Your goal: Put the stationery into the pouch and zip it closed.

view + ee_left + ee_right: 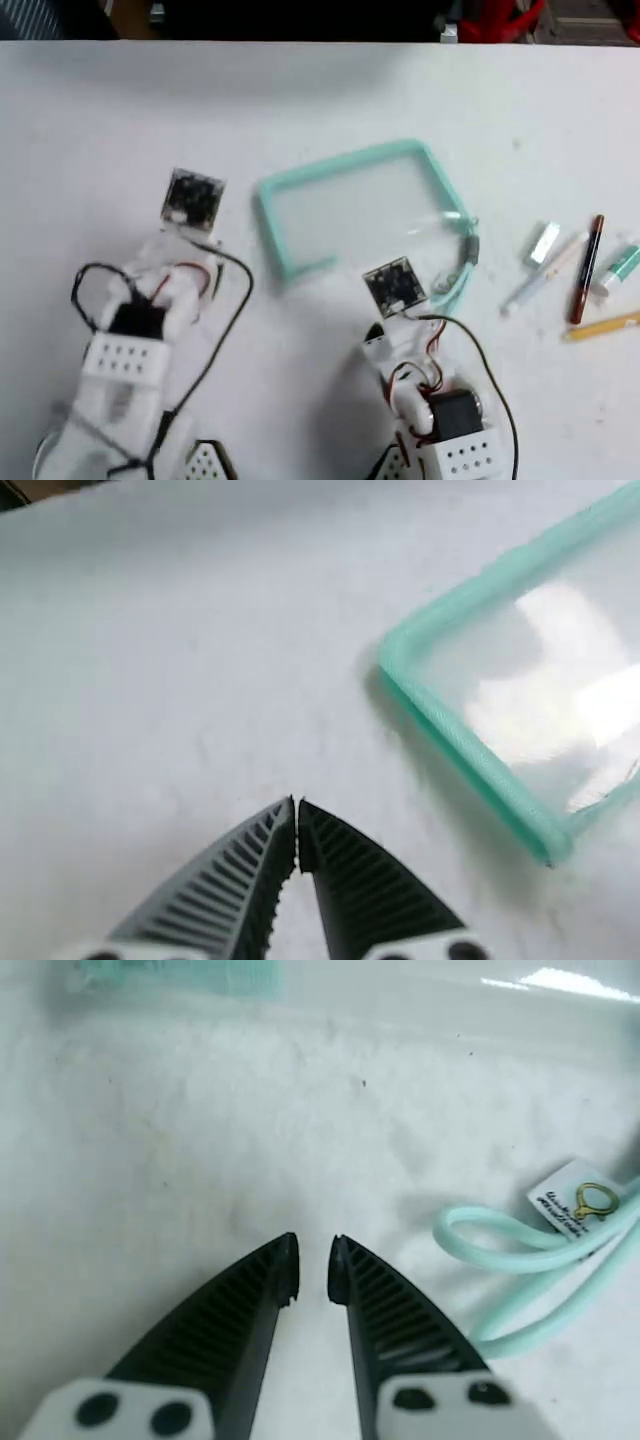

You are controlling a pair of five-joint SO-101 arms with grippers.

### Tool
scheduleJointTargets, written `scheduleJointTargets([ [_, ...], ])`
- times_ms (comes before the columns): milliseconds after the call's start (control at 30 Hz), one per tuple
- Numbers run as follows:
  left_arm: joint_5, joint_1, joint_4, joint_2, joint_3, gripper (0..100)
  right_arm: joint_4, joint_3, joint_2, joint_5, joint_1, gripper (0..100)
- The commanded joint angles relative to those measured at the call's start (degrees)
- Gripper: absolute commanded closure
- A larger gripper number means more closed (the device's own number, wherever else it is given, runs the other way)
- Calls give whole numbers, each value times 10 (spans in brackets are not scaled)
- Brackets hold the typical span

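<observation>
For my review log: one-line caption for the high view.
Left arm and right arm sit near a clear mint-trimmed pouch; pens and other stationery lie outside it on the table.

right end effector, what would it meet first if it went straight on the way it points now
Probably the pouch: past the right end effector lies bare table, then the pouch's near edge, though depth is unclear.

Overhead, 2 wrist close-ups; shared pouch [362, 208]

Stationery [587, 268] lies right of the pouch [350, 215].
</observation>
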Motion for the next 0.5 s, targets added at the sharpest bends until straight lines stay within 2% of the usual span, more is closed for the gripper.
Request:
scheduleJointTargets([
  [0, -1, -3, -11, 57, -57, 974, -8, 2, -4, 8, 7, 935],
  [67, 19, -18, -11, 58, -63, 974, -7, 2, -3, 30, 13, 935],
  [100, 41, -30, -11, 54, -62, 974, -7, 2, -3, 64, 22, 935],
  [167, 76, -46, -11, 38, -59, 975, -9, 2, -4, 162, 41, 934],
  [300, 79, -41, -15, 0, -31, 975, -10, 2, -4, 319, 76, 934],
  [467, 56, -7, -27, -30, -3, 975, -10, 2, -4, 340, 89, 937],
])
